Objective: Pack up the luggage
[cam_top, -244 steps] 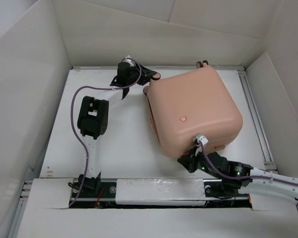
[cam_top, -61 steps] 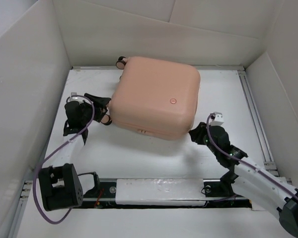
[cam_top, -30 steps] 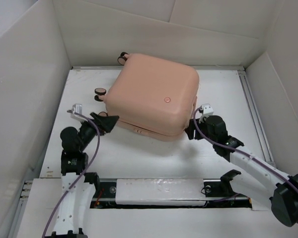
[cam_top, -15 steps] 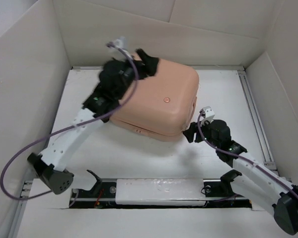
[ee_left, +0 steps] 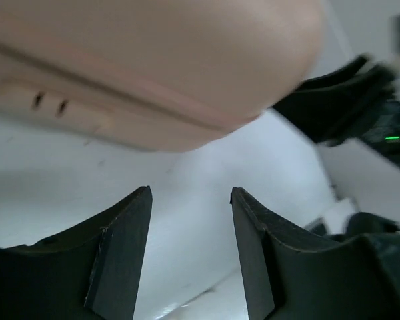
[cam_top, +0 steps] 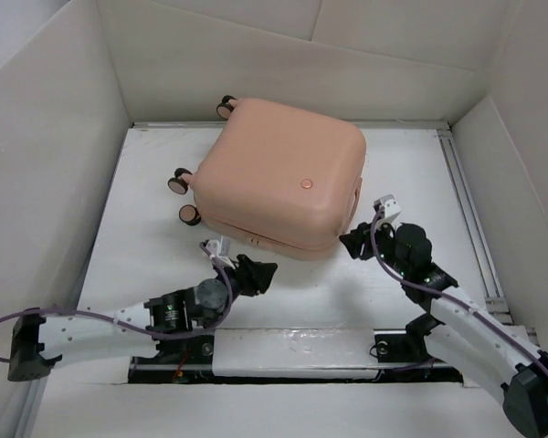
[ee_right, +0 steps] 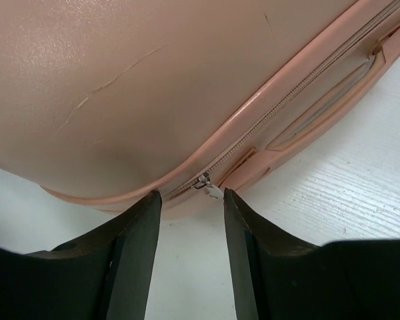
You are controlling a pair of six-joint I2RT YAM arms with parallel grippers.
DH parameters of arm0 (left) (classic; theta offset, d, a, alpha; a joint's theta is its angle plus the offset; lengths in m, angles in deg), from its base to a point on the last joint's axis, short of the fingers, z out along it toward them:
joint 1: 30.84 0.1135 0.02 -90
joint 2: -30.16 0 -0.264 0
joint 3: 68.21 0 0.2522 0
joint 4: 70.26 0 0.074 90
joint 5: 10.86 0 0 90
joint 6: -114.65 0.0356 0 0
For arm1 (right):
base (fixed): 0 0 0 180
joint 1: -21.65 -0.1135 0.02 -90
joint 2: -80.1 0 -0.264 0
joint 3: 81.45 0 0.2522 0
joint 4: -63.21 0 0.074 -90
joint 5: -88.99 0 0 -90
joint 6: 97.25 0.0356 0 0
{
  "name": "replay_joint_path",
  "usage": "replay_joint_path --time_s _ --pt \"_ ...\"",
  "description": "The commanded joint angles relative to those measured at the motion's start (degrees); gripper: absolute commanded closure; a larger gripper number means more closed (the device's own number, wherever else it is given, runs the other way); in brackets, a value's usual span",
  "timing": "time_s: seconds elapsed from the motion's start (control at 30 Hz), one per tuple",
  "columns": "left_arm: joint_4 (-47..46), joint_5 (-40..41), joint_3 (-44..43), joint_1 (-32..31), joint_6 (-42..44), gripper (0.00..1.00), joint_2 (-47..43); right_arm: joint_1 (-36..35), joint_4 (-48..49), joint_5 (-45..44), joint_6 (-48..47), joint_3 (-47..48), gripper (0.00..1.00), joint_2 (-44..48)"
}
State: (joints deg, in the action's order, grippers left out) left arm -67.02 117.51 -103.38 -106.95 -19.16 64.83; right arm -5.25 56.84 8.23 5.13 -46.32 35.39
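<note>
A white table (cam_top: 142, 219) sat enclosed by pale walls (cam_top: 283, 78) at left, far and right; a rail (cam_top: 468, 210) edged its right side.

- The luggage (cam_top: 279, 187) is plain peach-pink all over, and its round emblem (cam_top: 302, 183) is a slightly deeper pink.
- Its wheels (cam_top: 178, 182) on the left are black with pink hubs.
- The zipper pull (ee_right: 210, 189) is silver on a peach tape.
- The table (cam_top: 146, 237) is white with a faint wood grain.
- The walls (cam_top: 256, 55) are off-white.
- The left gripper (ee_left: 190, 192) and right gripper (ee_right: 191, 194) are matt black.
- The left arm (cam_top: 82, 324) and right arm (cam_top: 475, 328) are white with black joints.
- The cables (cam_top: 388, 274) are purple.
</note>
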Motion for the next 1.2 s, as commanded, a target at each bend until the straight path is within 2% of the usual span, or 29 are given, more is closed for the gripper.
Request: replay_joint_path --time_s 0.0,0.07,0.17,0.23,0.33,0.37,0.43,0.47,0.5,0.53,0.73,0.8,0.93,1.07,1.17 --pt "-2.3 6.81 6.02 -0.35 -9.62 0.53 2.31 0.26 6.83 -1.3 0.27 -2.97 0.51 1.9" --pt "-3.09 7.33 6.03 0.17 -11.21 0.49 6.97 0.97 9.99 -1.32 1.32 -5.1 0.48 4.18" --pt "-7.65 4.44 6.03 3.51 -9.81 0.47 11.98 2.1 10.53 -2.73 1.25 -5.72 0.47 6.65" --pt "-11.87 3.11 6.56 4.74 -8.31 0.47 13.66 3.77 11.15 0.85 1.24 -5.72 0.47 6.04" --pt "-15.13 3.11 6.56 5.28 -6.91 0.46 16.38 5.53 12.28 6.91 0.63 -5.02 0.43 0.16" --pt "-16.18 2.07 6.56 7.8 -6.2 0.46 17.69 6.32 13.86 8.68 0.63 -4.5 0.41 -3.33" --pt "-19.94 -4.48 6.55 14.02 -4.71 0.46 18.84 6.94 13.87 12.1 -0.07 -2.04 0.4 -6.69" --pt "-21.89 -6.97 7.25 14.07 -4.7 0.47 18.85 6.94 14.65 12.99 -0.08 -1.51 0.4 -8.19" --pt "-23.56 -9.52 7.95 17.98 -4.09 0.47 19.72 6.94 15.18 14.22 -0.08 -1.5 0.44 -10.9" --pt "-24.97 -12.41 8.57 19.06 -4.09 0.49 19.73 7.55 15.19 15.36 -0.6 -0.72 0.44 -12.06" --pt "-29.19 -15.51 8.66 19.08 -1.2 0.52 22.97 7.56 20.81 18.01 -0.6 -1.33 0.44 -15.23" --pt "-30.95 -18.4 8.66 19.08 -0.4 0.54 24.81 8.08 20.81 16.35 -1.74 -1.85 0.44 -13.84" --pt "-33.06 -18.42 8.14 18.55 0.13 0.59 28.16 8.09 17.31 11.97 -2.27 -1.33 0.45 -11.72" --pt "-33.77 -18.42 6.73 16.97 0.13 0.63 32.46 8.09 17.3 10.72 -2.27 -1.85 0.48 -10.49" --pt "-34.3 -19.12 6.12 16.97 0.13 0.65 32.47 8.09 18.44 10.19 -2.97 -2.55 0.48 -9.08"
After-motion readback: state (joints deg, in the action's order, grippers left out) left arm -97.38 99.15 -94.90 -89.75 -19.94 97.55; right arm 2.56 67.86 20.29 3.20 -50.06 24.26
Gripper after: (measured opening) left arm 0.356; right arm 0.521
